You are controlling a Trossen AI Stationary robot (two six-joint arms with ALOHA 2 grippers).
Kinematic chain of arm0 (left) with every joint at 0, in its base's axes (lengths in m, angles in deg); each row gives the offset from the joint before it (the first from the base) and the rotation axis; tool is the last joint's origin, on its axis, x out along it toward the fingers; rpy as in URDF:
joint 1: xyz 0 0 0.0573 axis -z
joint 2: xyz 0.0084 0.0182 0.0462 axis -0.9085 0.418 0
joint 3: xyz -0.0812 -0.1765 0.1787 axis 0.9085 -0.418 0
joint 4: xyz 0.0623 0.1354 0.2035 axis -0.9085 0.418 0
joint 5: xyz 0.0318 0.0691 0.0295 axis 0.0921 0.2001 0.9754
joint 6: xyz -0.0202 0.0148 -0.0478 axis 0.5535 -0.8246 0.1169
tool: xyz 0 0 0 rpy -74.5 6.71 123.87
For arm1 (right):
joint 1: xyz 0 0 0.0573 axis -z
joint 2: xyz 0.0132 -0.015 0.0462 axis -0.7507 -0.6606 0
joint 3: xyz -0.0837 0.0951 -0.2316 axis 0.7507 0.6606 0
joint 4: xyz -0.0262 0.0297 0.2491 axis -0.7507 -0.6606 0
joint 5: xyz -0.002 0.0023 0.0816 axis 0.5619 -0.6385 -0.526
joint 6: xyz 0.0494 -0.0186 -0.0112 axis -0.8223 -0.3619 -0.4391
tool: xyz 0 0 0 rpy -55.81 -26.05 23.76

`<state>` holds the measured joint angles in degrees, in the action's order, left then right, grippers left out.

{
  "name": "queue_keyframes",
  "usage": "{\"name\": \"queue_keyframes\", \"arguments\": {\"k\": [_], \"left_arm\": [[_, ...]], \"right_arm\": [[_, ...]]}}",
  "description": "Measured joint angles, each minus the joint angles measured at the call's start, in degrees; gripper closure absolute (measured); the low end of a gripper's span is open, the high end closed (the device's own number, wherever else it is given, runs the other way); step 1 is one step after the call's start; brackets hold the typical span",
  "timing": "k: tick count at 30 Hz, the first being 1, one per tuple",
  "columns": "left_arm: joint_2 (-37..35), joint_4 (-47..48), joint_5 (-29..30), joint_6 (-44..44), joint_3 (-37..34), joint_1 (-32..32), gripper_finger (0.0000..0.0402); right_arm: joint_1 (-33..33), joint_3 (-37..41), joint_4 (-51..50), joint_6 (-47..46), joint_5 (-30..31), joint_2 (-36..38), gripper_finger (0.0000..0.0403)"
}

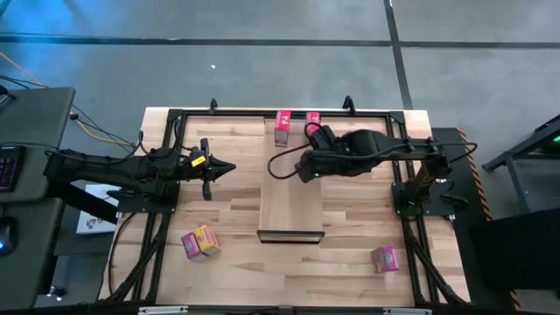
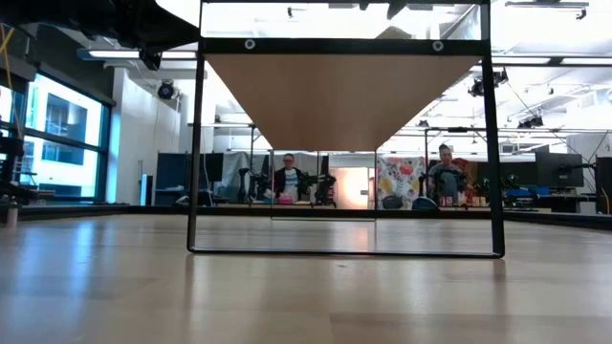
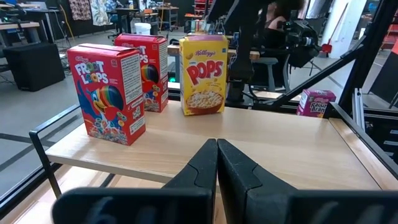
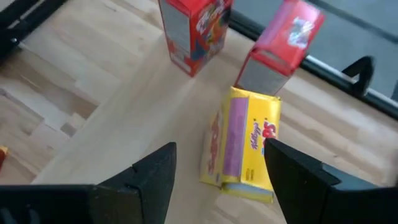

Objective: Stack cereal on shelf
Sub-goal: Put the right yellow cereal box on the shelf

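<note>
Floor: grey concrete (image 1: 262,61) with dark seams, running from 9 to 3 o'clock beyond the table in the high view.
Windows: tall panes (image 2: 57,143) at 9 o'clock in the low view.
Light: bright ceiling strips (image 2: 545,5) at 1 o'clock.
People: two seated people (image 2: 287,182) at far desks.
Desk: dark side desk (image 1: 26,140) at 9 o'clock.

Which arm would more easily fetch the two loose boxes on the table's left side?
Left, probably: the left gripper, shut and empty, is on those boxes' side, while the right gripper hangs open over the yellow box on the shelf.
</note>
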<state>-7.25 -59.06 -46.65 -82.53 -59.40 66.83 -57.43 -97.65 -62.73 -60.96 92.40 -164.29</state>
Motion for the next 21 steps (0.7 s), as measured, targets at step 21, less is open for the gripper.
{"name": "queue_keyframes", "arguments": {"k": [21], "left_arm": [[0.0, 0.6, 0.0, 0.0, 0.0, 0.0, 0.0398]], "right_arm": [[-3.5, -0.3, -0.1, 10.8, 5.9, 6.0, 0.0203]]}}
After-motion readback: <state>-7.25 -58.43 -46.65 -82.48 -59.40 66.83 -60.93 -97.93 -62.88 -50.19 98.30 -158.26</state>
